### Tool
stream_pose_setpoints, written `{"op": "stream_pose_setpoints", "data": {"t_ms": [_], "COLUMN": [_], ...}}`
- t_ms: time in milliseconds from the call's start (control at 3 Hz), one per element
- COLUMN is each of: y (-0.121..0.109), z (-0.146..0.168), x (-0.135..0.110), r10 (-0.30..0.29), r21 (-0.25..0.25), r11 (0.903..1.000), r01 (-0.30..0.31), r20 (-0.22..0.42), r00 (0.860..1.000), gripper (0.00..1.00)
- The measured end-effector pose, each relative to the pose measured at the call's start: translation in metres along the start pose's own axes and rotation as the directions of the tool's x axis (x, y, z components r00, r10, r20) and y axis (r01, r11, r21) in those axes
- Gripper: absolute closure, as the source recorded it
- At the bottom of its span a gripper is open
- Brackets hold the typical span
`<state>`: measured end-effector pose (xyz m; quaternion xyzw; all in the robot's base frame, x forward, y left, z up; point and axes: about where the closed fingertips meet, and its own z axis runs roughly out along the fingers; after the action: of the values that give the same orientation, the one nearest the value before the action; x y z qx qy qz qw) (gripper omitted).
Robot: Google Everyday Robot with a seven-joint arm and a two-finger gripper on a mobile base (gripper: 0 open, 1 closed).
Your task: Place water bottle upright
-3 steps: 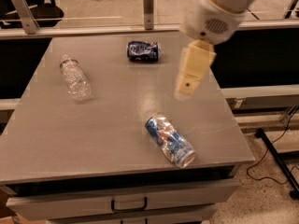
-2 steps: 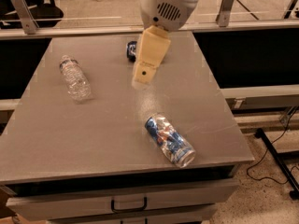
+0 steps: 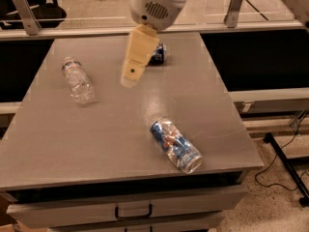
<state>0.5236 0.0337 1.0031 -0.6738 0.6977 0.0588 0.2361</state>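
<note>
Table (image 3: 96,144): water bottle (image 3: 78,80) flat, cap far-left; tool (image 3: 129,80) above middle

small clear ribbed water bottle (image 3: 77,80), white cap, lying on its side, left part of table (image 3: 96,144), cap toward table's far edge, gripper (image 3: 128,82) over table's middle

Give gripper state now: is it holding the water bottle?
Gripper: above the middle of the table; open or closed cannot be told. It is not holding the water bottle, which lies on its side on the table, apart from it.
</note>
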Motion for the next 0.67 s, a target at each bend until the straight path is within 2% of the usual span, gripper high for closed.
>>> {"op": "stream_pose_setpoints", "data": {"t_ms": [333, 667], "y": [-0.026, -0.052], "z": [0.049, 0.106], "x": [-0.051, -0.102], "r10": [0.011, 0.061], "r21": [-0.021, -0.045], "r11": [0.9997, 0.9973], "r01": [-0.010, -0.058], "r20": [0.047, 0.076], "r00": [0.999, 0.995], "gripper": [0.00, 0.00]}}
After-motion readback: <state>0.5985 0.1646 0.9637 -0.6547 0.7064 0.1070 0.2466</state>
